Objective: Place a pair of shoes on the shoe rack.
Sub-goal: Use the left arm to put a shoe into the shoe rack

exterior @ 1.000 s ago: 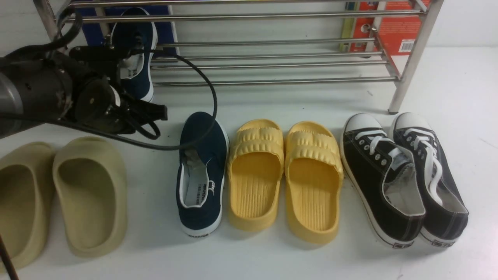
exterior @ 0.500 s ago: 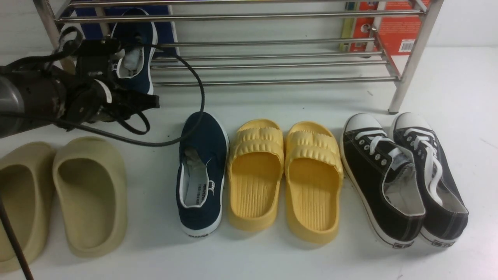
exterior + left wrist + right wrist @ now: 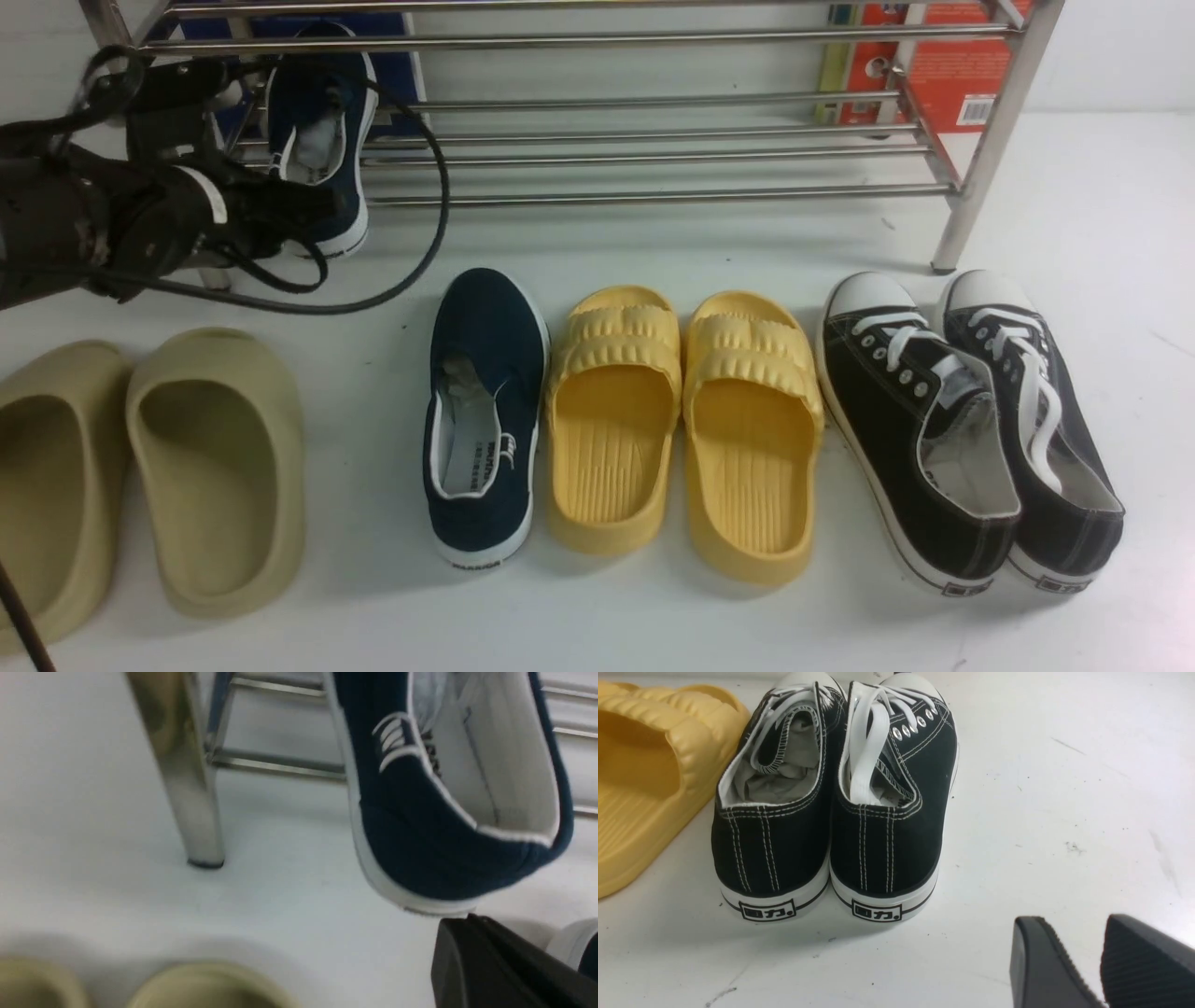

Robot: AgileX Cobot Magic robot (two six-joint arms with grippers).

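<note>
Across the far part of the white surface (image 3: 691,625): steel shoe rack (image 3: 999,131), with one navy slip-on shoe (image 3: 439,858) at its left end, long axis front to back, heel overhanging the front bar. Near left corner: beige clogs (image 3: 215,355). Toward the right edge: black lace-up sneakers (image 3: 980,532). Left of centre: second slip-on (image 3: 499,523), toe toward rack, yellow slides (image 3: 611,532) just beside. Left gripper (image 3: 467,933), nearer arm: jaws closed, empty, just short of the overhanging heel; probably next, a forward nudge, rack leg alongside. Right gripper (image 3: 1076,924): jaws slightly parted, empty, well apart.
</note>
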